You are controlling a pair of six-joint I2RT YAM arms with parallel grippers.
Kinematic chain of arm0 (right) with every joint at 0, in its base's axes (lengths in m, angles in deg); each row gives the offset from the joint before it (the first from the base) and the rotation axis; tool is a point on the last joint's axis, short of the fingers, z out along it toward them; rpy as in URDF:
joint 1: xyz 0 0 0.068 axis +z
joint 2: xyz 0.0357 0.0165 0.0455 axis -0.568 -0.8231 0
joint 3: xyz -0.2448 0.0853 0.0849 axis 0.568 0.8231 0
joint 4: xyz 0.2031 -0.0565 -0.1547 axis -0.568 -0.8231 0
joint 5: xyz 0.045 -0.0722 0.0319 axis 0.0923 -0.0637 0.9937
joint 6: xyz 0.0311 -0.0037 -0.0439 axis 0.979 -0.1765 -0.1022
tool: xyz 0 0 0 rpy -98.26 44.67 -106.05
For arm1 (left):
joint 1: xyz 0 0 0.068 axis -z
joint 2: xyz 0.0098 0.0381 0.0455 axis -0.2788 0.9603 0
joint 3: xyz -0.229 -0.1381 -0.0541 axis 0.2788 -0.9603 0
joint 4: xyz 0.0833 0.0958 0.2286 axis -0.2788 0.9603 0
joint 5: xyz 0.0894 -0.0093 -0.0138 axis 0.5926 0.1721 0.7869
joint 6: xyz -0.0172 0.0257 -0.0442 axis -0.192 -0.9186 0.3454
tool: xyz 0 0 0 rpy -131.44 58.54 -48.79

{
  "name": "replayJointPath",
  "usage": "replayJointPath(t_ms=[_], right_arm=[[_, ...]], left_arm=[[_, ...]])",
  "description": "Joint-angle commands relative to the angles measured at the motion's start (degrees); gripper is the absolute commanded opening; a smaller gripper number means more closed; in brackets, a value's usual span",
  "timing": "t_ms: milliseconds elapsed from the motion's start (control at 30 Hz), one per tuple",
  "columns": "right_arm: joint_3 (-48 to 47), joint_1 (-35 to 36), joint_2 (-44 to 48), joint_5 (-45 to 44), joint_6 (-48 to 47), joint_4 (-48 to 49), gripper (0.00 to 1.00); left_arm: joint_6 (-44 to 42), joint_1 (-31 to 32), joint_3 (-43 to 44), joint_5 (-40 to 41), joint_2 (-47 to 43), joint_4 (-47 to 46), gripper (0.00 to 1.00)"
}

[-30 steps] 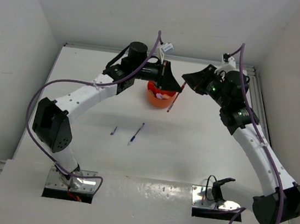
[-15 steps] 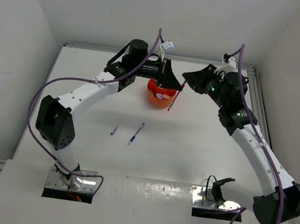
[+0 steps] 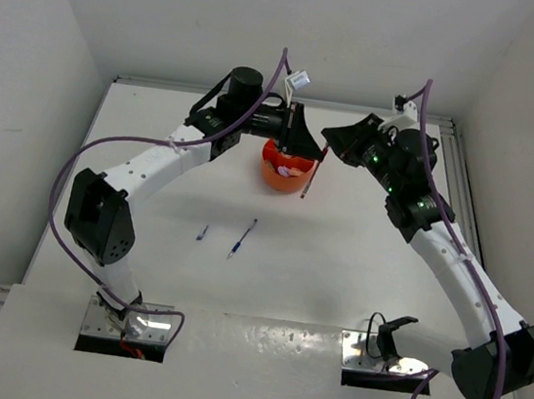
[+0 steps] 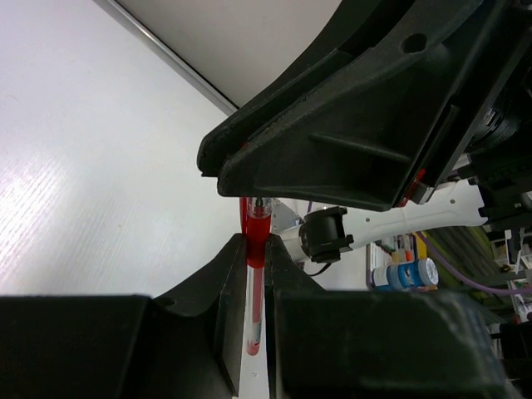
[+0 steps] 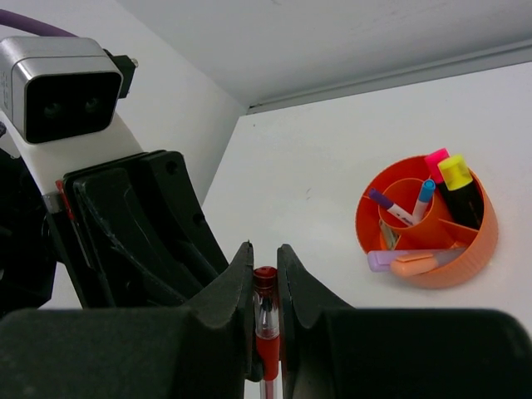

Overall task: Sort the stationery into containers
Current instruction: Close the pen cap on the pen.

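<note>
Just off your left gripper (image 4: 254, 246), almost nothing is shifting: it and your right gripper (image 5: 265, 253) are both clamping the thin red plastic pen (image 3: 310, 176) near the round orange plastic tub (image 5: 475, 248); handover is stalling.

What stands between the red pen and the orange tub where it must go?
Nothing visible does. The fingers of the left gripper and the right gripper both pinch the red pen beside the orange tub; in the right wrist view only bare table lies between pen and tub.
</note>
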Motion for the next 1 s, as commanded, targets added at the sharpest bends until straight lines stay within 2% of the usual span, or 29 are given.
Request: replayJointPath(t_ms=[0, 433, 500, 533, 567, 633, 667, 700, 733, 767, 833, 967], right_arm=[[2.7, 5.7, -0.3, 13.5, 1.3, -9.4, 0.00], [2.4, 6.4, -0.3, 11.6, -1.2, -10.1, 0.00], [1.7, 5.7, -0.7, 11.7, -1.1, -9.7, 0.00], [1.3, 5.4, -0.8, 11.5, -1.1, -9.8, 0.00], [1.1, 4.9, -1.2, 11.5, -0.9, -9.8, 0.00], [0.7, 4.3, -1.2, 11.6, -0.9, -9.8, 0.00], [0.3, 3.9, -1.2, 11.5, -0.9, -9.8, 0.00], [0.2, 3.4, -1.2, 11.5, -0.8, -9.8, 0.00], [0.1, 2.7, -1.2, 11.5, -0.7, -9.5, 0.00], [-0.4, 2.4, -1.3, 11.5, -0.5, -9.3, 0.00], [-0.9, 1.5, -1.4, 11.6, -0.3, -9.2, 0.00], [-2.3, 0.3, -1.8, 11.1, -0.2, -8.9, 0.00]], left_arm=[[0.4, -2.7, 5.9, 9.2, -0.3, -13.3, 0.00], [-0.8, -3.6, 6.5, 9.7, -0.4, -11.6, 0.00], [-1.6, -3.6, 5.7, 9.7, -0.8, -10.8, 0.05], [-1.7, -3.6, 5.2, 9.8, -0.9, -10.4, 0.11], [-1.8, -3.6, 4.6, 9.8, -1.4, -10.3, 0.22], [-2.5, -3.8, 4.3, 9.8, -1.7, -9.3, 0.37], [-3.0, -3.8, 4.2, 10.0, -1.9, -8.6, 0.50], [-3.2, -4.1, 4.1, 10.2, -1.9, -8.0, 0.55], [-3.4, -4.2, 4.0, 10.3, -2.1, -7.2, 0.69], [-3.8, -4.3, 3.6, 10.3, -2.4, -7.0, 0.79], [-4.2, -4.5, 2.8, 9.9, -2.8, -6.2, 0.85], [-5.3, -4.6, 0.0, 9.4, -4.3, -5.2, 0.91]])
